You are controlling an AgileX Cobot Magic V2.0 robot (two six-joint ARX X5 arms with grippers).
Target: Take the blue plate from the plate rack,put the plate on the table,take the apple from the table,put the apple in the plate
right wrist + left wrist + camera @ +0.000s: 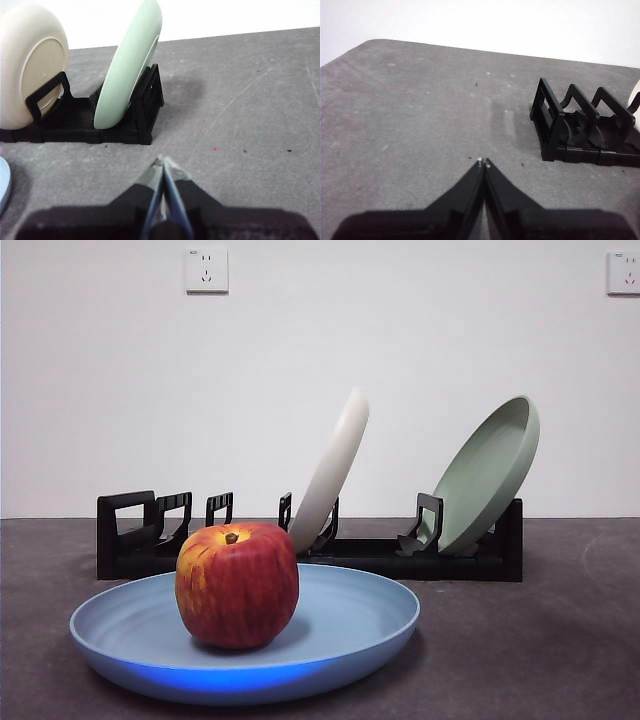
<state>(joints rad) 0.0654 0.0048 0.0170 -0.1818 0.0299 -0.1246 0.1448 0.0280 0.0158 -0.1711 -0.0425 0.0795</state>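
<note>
The blue plate point(340, 625) lies flat on the dark grey table point(560, 640), in front of the black plate rack point(380, 552). The red apple point(237, 583) stands upright in the plate, left of its middle. An edge of the blue plate also shows in the right wrist view point(3, 181). My left gripper point(483, 162) is shut and empty over bare table beside the rack's loop end point(550, 120). My right gripper point(163, 161) is shut and empty over the table near the rack's other end point(145, 107). Neither gripper shows in the front view.
A cream-white plate point(332, 468) and a pale green plate point(490, 472) lean in the rack; both also show in the right wrist view, the cream-white plate point(30, 60) and the green plate point(127, 65). A white wall with two sockets stands behind the table.
</note>
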